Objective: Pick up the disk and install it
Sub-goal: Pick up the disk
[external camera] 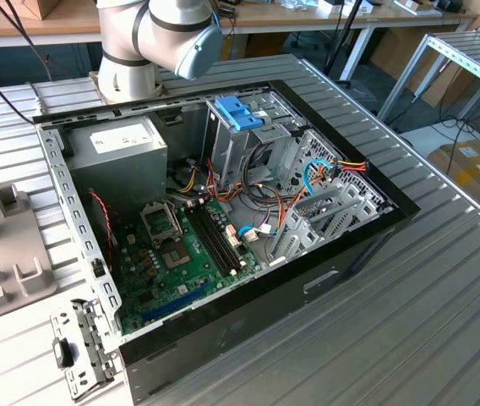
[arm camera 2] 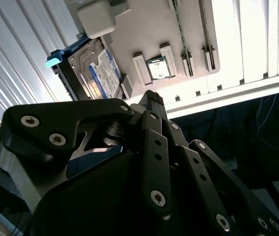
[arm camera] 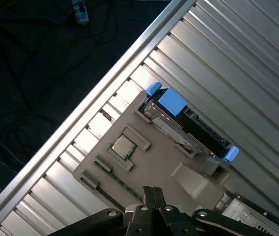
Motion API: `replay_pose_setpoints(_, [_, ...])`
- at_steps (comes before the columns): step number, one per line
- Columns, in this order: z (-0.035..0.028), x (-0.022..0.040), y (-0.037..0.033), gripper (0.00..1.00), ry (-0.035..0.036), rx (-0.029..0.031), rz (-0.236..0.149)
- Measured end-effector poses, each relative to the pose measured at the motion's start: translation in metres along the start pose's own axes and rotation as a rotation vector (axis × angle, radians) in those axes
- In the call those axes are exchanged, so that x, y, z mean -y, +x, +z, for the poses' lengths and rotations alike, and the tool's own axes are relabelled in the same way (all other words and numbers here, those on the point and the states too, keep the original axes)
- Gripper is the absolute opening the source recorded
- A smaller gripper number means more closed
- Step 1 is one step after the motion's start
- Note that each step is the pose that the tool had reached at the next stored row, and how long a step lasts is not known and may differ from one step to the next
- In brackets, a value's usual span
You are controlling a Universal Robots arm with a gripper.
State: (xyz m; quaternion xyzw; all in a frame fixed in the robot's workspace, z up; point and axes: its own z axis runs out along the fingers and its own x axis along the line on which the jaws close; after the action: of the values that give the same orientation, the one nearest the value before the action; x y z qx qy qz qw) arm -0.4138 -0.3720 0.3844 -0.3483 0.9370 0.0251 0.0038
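Arm (external camera: 160, 34) at the exterior view's upper left, behind open computer case (external camera: 333, 254). Gripper (arm camera: 153, 191) poised over grey fixture plate (arm camera: 164, 157), jaws pressed together, empty. Disk (arm camera: 193, 129) standing on edge in plate's slot, clear of gripper; bare ribbed table (arm camera: 237, 59) beside it, table edge beyond plate.

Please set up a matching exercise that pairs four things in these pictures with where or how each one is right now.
Things:
1. disk
2. processor chip
3. bright-blue bracket
4. gripper

Place or state:
A. on top of the metal cage inside the computer case
B. lying flat in a square recess of the grey tray
C. standing on edge in the grey tray
D. shut, holding nothing, above the grey tray

Pairs: 1-C, 2-B, 3-A, 4-D
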Motion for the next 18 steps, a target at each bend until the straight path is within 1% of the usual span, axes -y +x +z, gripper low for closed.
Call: replay_pose_setpoints(18, [0.0001,0.0000,0.0000,0.11,-0.0015,-0.0027,-0.060])
